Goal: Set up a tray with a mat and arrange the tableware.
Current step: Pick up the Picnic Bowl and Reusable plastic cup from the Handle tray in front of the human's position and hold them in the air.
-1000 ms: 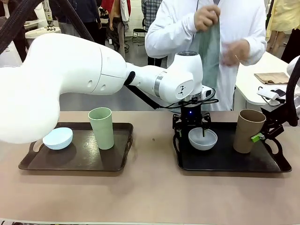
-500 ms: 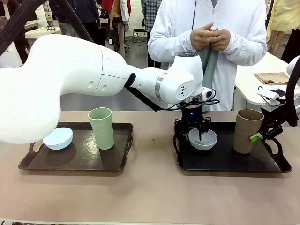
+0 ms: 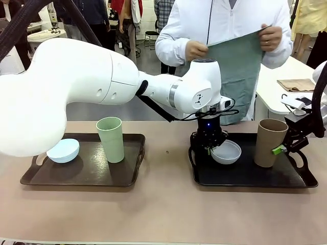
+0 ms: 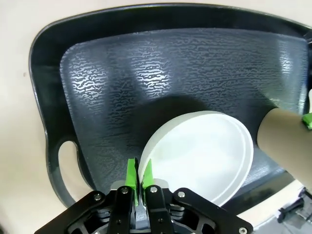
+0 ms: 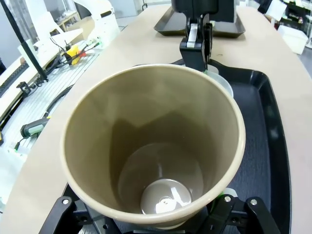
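The black tray [image 4: 122, 73] looks glossy and wrinkle-textured; the white bowl [image 4: 200, 156] and brown tumbler [image 5: 146, 126], matt.

Front afar; wrists close above tray [image 3: 240, 174]

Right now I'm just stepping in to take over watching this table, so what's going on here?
The left gripper, reaching across, is shut on the rim of the greyish white bowl, tilted on the right tray. The right gripper holds the brown tumbler on that tray. The person holds a grey-green mat spread in both hands. The pale blue bowl and pale green tumbler stand on the left tray.
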You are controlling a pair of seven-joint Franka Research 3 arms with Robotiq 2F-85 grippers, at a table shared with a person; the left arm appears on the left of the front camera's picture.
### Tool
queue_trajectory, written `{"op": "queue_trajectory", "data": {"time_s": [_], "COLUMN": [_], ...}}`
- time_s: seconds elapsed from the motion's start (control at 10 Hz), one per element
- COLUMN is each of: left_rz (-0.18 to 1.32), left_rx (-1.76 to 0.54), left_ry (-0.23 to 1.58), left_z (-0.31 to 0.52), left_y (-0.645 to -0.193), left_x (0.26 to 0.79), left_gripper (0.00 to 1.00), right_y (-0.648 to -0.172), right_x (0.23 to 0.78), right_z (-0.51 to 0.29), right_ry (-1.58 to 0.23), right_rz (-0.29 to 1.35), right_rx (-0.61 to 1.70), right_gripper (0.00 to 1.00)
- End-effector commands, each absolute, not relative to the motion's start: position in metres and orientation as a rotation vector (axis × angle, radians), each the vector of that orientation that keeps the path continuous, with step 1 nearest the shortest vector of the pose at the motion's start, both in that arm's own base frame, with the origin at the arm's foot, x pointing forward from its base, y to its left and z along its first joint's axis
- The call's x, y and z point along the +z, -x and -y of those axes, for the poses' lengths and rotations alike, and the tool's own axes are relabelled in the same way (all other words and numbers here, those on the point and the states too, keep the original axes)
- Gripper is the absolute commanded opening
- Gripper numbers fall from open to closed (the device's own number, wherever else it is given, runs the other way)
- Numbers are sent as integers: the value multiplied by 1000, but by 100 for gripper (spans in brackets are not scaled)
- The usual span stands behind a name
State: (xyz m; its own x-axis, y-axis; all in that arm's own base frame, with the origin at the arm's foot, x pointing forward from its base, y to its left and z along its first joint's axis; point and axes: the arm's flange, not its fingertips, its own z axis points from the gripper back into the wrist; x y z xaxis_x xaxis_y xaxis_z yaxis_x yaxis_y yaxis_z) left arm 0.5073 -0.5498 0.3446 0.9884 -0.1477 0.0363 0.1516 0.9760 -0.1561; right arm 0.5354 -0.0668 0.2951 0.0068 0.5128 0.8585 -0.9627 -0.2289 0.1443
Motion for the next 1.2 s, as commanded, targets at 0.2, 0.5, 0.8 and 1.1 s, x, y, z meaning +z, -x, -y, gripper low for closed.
{"op": "queue_trajectory", "data": {"time_s": [0.2, 0.5, 0.8, 1.1], "left_rz": [-12, -49, 30, 110], "left_rx": [-127, -140, -140, -138], "left_ry": [107, 167, 175, 126], "left_z": [549, 540, 533, 531], "left_y": [-509, -489, -465, -435], "left_x": [345, 394, 478, 535], "left_gripper": [0, 0, 0, 0], "right_y": [-534, -521, -498, -470], "right_x": [296, 333, 390, 428], "right_z": [75, 75, 70, 69], "right_ry": [-991, -941, -850, -801], "right_rz": [636, 658, 688, 720], "right_rx": [1576, 1625, 1681, 1711], "right_gripper": [26, 81, 81, 81]}}
